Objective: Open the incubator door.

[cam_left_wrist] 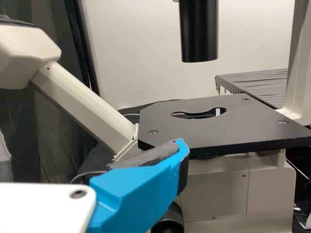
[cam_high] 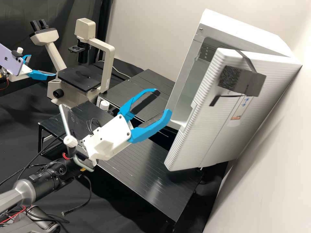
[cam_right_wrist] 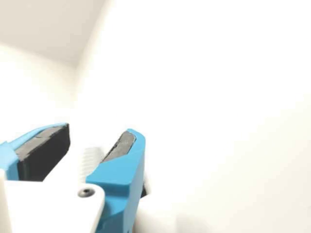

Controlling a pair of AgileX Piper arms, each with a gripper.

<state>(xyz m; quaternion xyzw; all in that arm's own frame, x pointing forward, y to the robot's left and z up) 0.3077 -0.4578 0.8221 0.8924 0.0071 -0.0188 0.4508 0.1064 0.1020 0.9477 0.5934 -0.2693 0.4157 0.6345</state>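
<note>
The right tool gapes empty near the open door of the incubator. The left tool, spread and empty, hovers by a microscope.

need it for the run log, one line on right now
incubator door: standing open, interior partly visible | right gripper: near door, jaws open, holding nothing | left gripper: near microscope, jaws open

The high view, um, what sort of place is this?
Most likely a laboratory, or a lab corner set up for robot work: there is a microscope with a flat black stage, and a white incubator with its door standing open.
</note>
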